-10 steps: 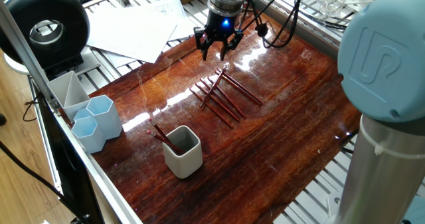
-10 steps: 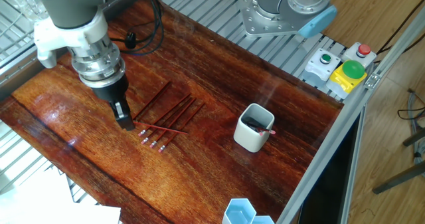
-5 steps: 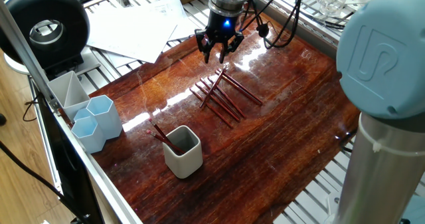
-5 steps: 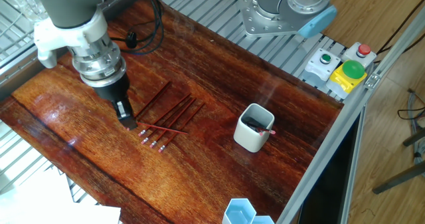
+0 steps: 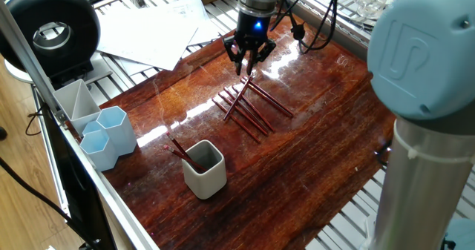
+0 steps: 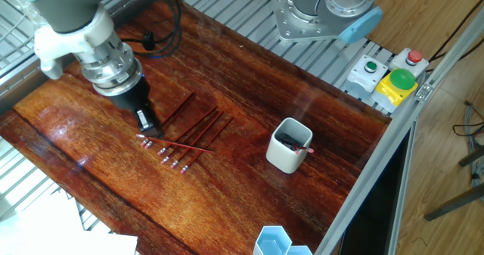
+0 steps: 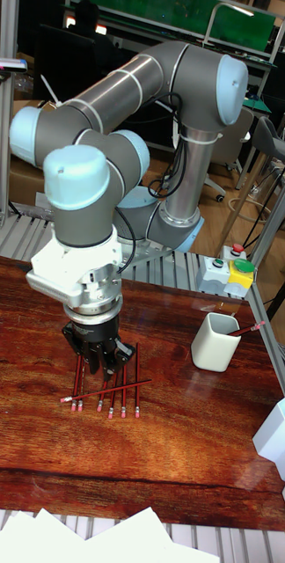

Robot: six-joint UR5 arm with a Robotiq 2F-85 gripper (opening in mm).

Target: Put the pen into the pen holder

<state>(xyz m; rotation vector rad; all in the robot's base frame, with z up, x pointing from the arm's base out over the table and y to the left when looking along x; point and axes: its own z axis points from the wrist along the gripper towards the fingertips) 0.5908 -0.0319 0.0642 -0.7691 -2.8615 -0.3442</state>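
Several dark red pens [image 5: 257,110] [image 6: 198,129] [image 7: 125,389] lie side by side mid-table, with one laid across them. My gripper [image 5: 249,66] [image 6: 148,128] [image 7: 98,370] is above the far end of this bundle. Its fingers are partly open over the pens there, tips well above the table. The pen holder [image 5: 205,177] [image 6: 285,157] [image 7: 210,348], an off-white rounded-square cup, stands apart from the bundle near the table's edge. Red pens [image 5: 177,149] [image 6: 303,148] lean out of it.
Two pale blue hexagonal cups [image 5: 111,133] and a grey compartment tray [image 5: 73,100] stand at the table's corner. Loose papers [image 5: 156,27] lie behind the gripper. A button box [image 6: 389,77] and the arm's base [image 6: 321,13] sit past the far edge.
The gripper's fingers have narrowed somewhat, and it has moved sideways over the end of the pen bundle. The pens and the holder have not moved.
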